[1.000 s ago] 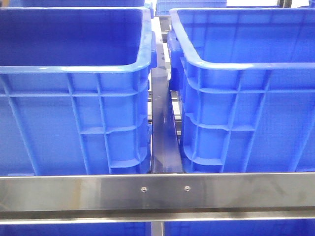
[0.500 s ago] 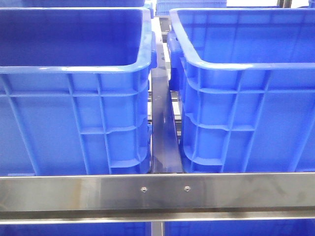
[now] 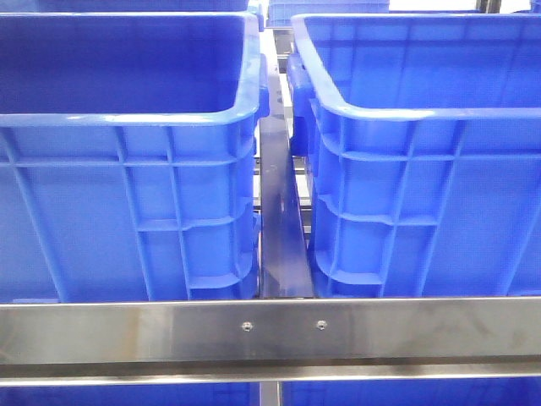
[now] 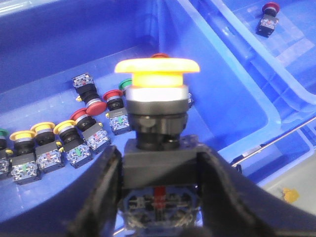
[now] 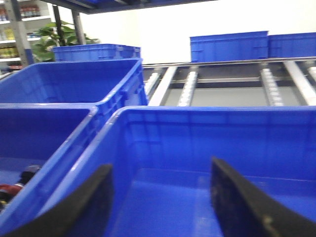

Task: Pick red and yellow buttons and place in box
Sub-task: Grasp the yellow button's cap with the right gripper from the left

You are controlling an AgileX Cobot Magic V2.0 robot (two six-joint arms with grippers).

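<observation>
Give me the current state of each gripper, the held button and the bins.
left gripper: shut on yellow button.
yellow button: held upright, above the bin of loose buttons.
right gripper: open, empty.
loose buttons: lying in left bin.
red button: in neighbouring bin.

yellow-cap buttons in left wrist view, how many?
4: one yellow button held in the left gripper; three in a row on the bin floor. More may be hidden.

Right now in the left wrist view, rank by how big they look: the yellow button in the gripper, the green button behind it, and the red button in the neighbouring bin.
1. Held yellow button, though nearness to the camera inflates it.
2 and 3. Green button, mostly hidden, and red button in the neighbouring bin: too close to rank.
</observation>
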